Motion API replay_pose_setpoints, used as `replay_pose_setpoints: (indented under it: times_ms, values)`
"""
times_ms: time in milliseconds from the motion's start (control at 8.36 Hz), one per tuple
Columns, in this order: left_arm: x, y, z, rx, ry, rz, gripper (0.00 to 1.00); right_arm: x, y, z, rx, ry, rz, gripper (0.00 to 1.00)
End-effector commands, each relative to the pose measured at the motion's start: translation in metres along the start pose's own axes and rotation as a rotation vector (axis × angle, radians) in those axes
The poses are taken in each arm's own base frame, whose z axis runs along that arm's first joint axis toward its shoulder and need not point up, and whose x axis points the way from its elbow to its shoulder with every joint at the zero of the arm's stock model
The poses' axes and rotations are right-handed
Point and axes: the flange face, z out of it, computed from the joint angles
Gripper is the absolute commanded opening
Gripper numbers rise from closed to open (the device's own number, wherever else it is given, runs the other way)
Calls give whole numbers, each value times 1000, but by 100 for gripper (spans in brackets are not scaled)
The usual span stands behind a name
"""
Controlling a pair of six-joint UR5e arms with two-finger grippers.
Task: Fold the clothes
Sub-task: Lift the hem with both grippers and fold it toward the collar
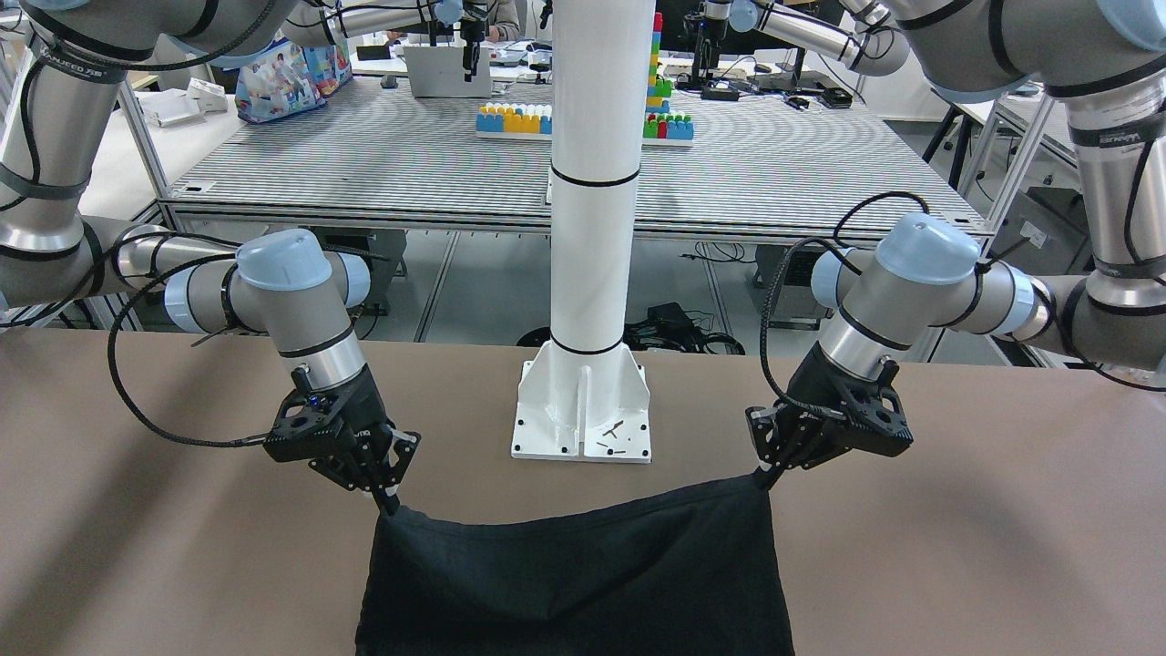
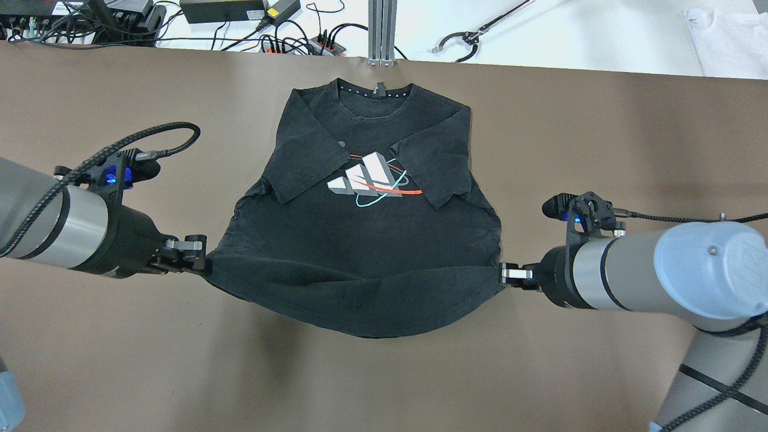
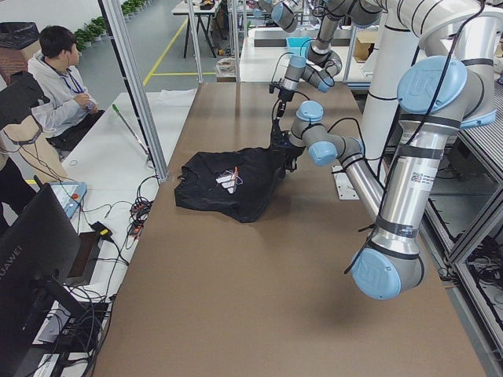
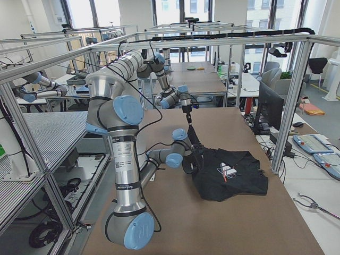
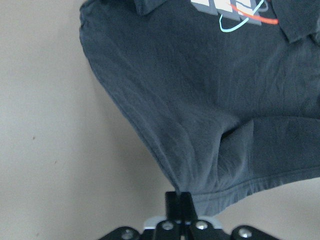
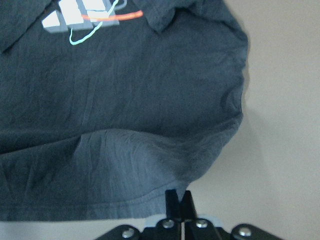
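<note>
Shirt (image 2: 360, 252), black with a chest logo (image 2: 372, 180), lies front-up mid-desk (image 2: 120, 360), collar (image 2: 375, 99) at 12 o'clock in the overhead view. The 2 sleeves (image 2: 306, 162) (flaps angled in toward the logo) are already turned in, so the side folds look done. The left end effector (image 2: 201, 263) is clamped on the hem (image 2: 372, 327) corner at about 8 o'clock, and the right end effector (image 2: 507, 274) is clamped on the corner at about 4 o'clock. The wrist views show the fingers (image 5: 172, 206) pinched tight on fabric. The hem sags between them, raised off the desk with a shadow beneath. Left to do, by my reading: carry the hem toward 12 o'clock onto the collar, release, and perhaps make 1 more fold.
</note>
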Motion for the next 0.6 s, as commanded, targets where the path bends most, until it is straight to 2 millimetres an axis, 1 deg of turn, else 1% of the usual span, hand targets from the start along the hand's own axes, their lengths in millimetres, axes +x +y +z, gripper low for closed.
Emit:
replay_pose_setpoints:
  times_ms: [0, 120, 239, 359, 479]
  values:
    - [-20, 78, -34, -216, 56, 55, 0, 17, 93, -60, -248, -76, -101, 0]
    - [-26, 107, -49, -269, 68, 84, 0, 18, 123, -83, -311, -93, -137, 0]
    - [-27, 126, -61, -305, 82, 108, 0, 19, 140, -97, -352, -103, -159, 0]
    - [-28, 136, -64, -330, 82, 118, 0, 19, 147, -102, -374, -108, -169, 0]
    - [-30, 138, -64, -335, 77, 118, 0, 17, 152, -104, -387, -114, -177, 0]
